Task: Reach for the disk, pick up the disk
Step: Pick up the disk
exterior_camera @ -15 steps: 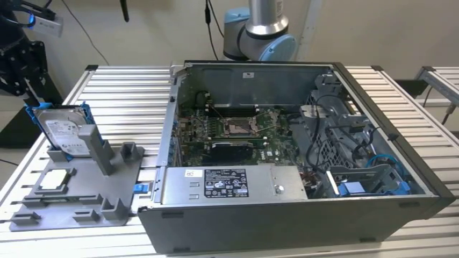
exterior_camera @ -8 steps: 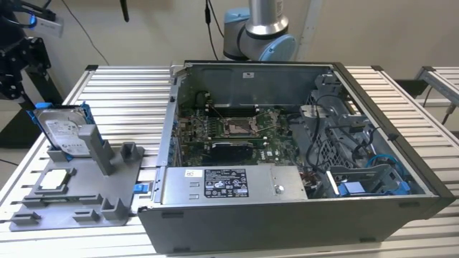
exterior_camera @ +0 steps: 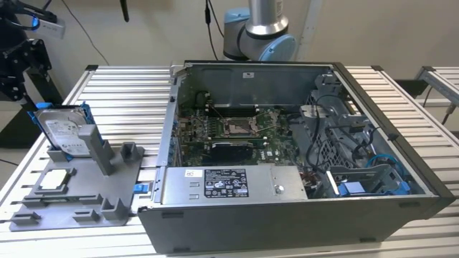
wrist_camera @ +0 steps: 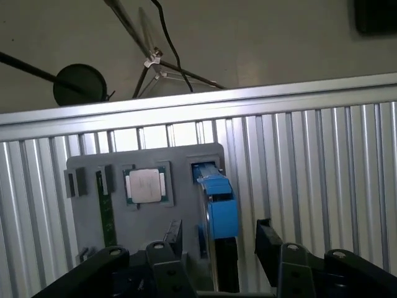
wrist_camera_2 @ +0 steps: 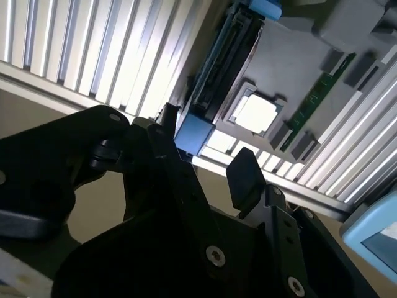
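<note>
Disk (exterior_camera: 63, 131) stands on edge in a slot at the far corner of the grey fixture (exterior_camera: 86, 185), on the exterior view's left. The silver face w/ white label is tilted slightly back and the blue bracket runs round its rim. The fixture lies flat on the slatted table (exterior_camera: 122, 102), near the table edge at the exterior view's left and just beside the open PC case (exterior_camera: 287, 226).

Gripper (wrist_camera: 219, 230) – jaws released, fingers (wrist_camera: 265, 239) spread wide. In the first wrist view the disk (wrist_camera: 217, 205) is seen edge-on, its blue bracket lined up w/ the gap between the two fingers. Contact w/ the disk: cannot tell, nothing is clamped. In the second wrist view the gripper (wrist_camera_2: 205, 144) has the blue end of the disk (wrist_camera_2: 195, 133) just beyond its tips.

Others on the fixture – a small square chip (wrist_camera: 146, 185) in its recess beside the disk slot, and a green memory stick (wrist_camera: 107, 211) in a groove on the chip's other side. The chip (exterior_camera: 56, 180) sits toward the fixture's left edge in the exterior view.
</note>
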### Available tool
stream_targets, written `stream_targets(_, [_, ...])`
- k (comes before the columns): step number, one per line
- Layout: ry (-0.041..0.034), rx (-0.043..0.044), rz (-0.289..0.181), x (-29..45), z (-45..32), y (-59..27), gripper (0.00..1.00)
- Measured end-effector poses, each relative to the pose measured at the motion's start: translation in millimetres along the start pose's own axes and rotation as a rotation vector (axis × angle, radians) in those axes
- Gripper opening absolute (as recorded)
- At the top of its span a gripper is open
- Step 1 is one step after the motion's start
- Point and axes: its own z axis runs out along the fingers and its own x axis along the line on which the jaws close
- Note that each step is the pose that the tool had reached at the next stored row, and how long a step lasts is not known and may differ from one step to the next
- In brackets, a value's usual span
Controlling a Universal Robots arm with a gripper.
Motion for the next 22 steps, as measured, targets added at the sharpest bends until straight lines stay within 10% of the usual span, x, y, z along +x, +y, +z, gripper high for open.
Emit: stream_targets(22, [-0.0022, -0.0002, 0.0, 0.2, 14.7, 0.0, 1.0])
